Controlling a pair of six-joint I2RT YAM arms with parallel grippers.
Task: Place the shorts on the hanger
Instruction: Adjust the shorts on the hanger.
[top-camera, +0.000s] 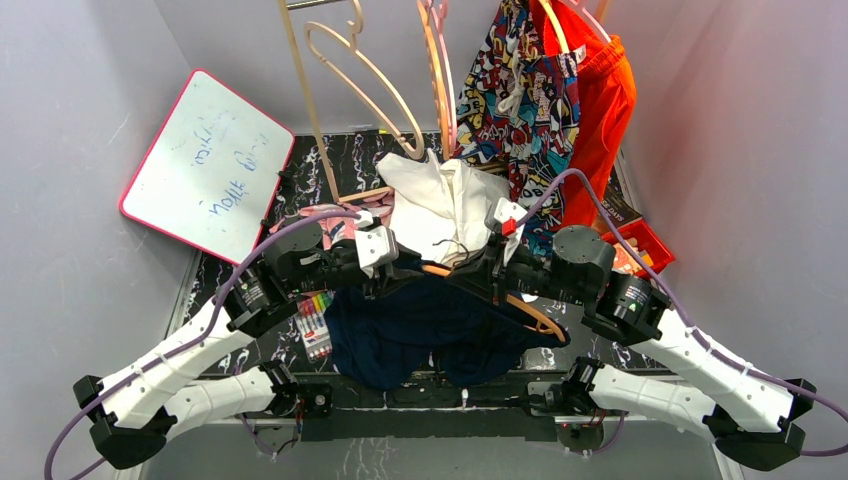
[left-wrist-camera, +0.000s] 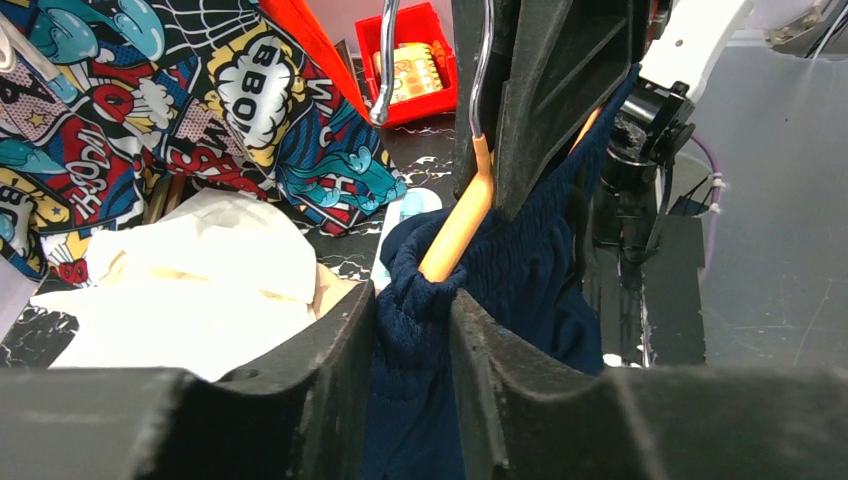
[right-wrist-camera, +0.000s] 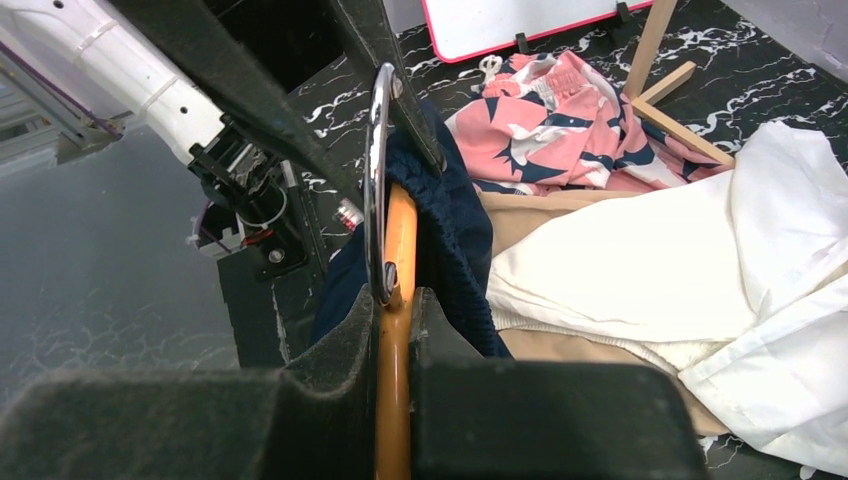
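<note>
White garment (top-camera: 440, 200) and hanging comic-print shorts (top-camera: 515, 100) crowd the far side

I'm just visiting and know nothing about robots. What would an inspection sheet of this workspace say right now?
Surface: black marbled table, partly covered.
Job's things: orange hanger end inside navy shorts waistband.
Clutter: white cloth, pink garment, markers, red box, whiteboard.
Grippers: left gripper pinches shorts; right gripper clamps hanger.
Cables: purple cable arcs over right arm.
Surroundings: grey walls; comic-print shorts, orange shorts, pale hangers hanging behind.
</note>
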